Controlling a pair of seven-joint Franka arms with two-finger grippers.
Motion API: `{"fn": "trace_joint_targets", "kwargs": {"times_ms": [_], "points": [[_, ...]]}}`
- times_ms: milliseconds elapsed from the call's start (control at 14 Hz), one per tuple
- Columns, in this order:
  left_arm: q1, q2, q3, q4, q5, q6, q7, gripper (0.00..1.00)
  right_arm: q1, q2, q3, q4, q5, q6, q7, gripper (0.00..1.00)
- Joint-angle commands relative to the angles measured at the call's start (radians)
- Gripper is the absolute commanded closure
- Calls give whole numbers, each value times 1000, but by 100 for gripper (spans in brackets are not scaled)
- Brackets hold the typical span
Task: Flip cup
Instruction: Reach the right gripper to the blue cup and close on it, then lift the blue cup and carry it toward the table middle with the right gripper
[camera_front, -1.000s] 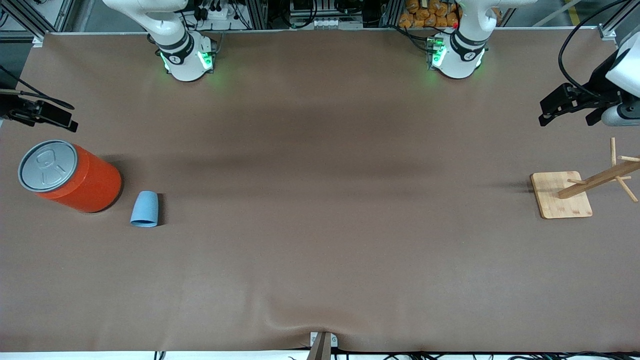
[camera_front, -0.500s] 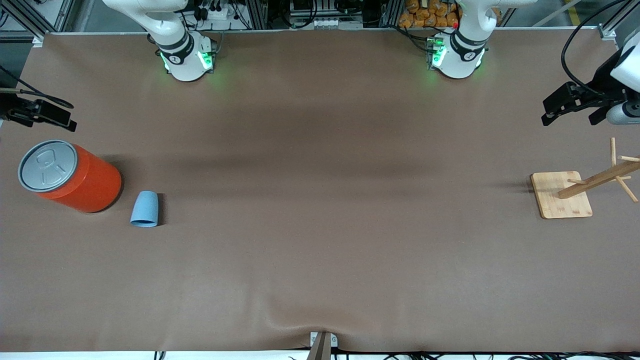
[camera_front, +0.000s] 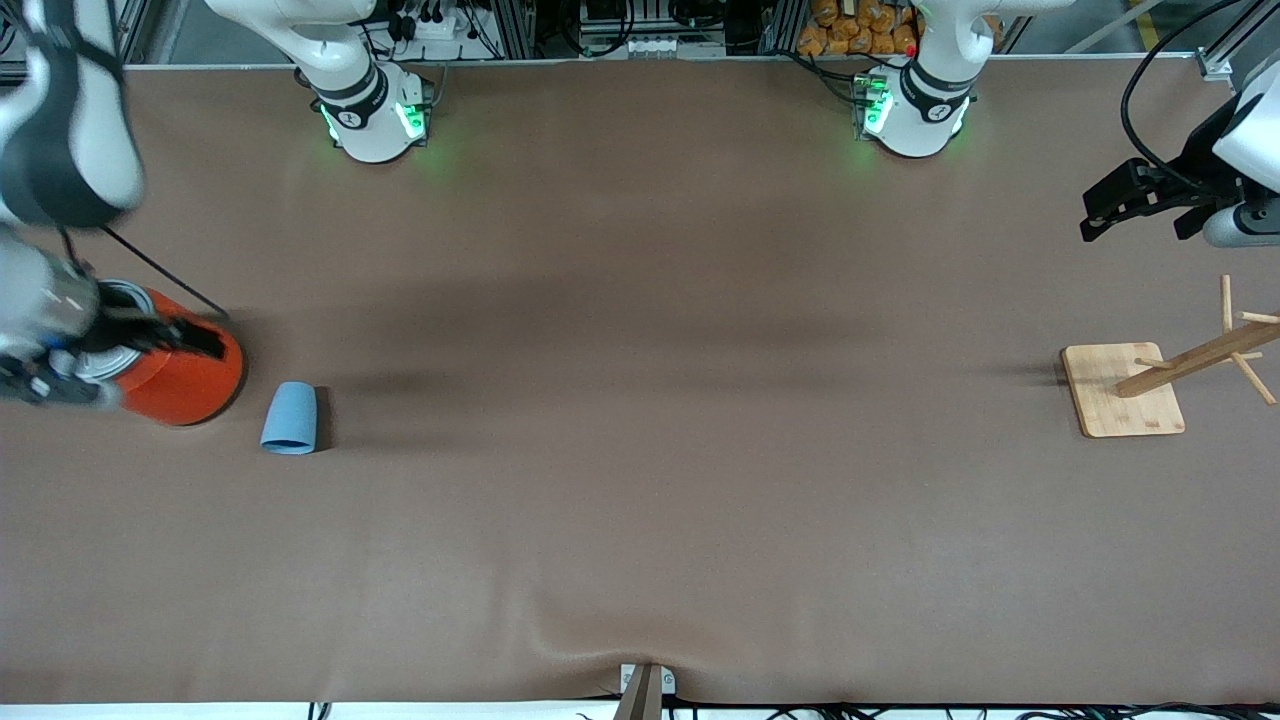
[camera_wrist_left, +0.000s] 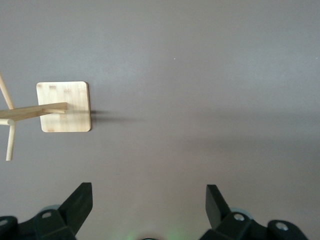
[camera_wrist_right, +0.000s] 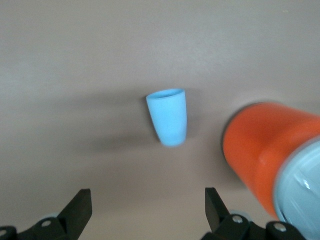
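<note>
The cup (camera_front: 289, 418) lies on its side on the table (camera_front: 640, 450), just beside the orange can (camera_front: 185, 375). The right gripper (camera_front: 185, 335) hangs over the can, fingers (camera_wrist_right: 80, 207) spread wide and empty, the cup ahead of them. The left gripper (camera_front: 1110, 205) waits above the wooden rack (camera_front: 1125, 390), likewise wide open and empty.

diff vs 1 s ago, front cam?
The right gripper has swung in from the table edge and now hangs over the orange can, fingers open, holding nothing. The left gripper barely shifted and waits, open, near the wooden rack. The cup, can and rack stayed put.
</note>
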Motion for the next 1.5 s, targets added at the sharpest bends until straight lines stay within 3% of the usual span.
{"fn": "trace_joint_targets", "kwargs": {"times_ms": [0, 286, 571, 857, 929, 1000, 1214, 1429], "points": [[2, 1, -8, 18, 24, -28, 1, 0, -45, 140, 15, 12, -13, 85, -125, 0], [2, 2, -8, 17, 23, -28, 13, 0, -72, 269, 15, -6, -13, 214, -275, 0], [2, 1, -8, 17, 23, -28, 15, 0, -56, 288, 16, -176, -11, 491, -275, 0], [1, -2, -7, 24, 9, -23, 10, 0, -62, 332, 16, -181, -11, 510, -285, 0], [2, -2, -8, 23, 9, -23, 12, 0, -62, 335, 16, -180, -11, 506, -312, 25], [2, -1, -8, 23, 10, -23, 15, 0, -57, 335, 18, -178, -11, 503, -370, 42], [1, 4, -7, 24, 9, -19, 15, 0, -23, 317, 66, -140, -10, 452, -526, 43], [1, 7, -7, 24, 10, -6, 13, 0, 10, 309, 220, -73, -5, 398, -654, 43]]}}
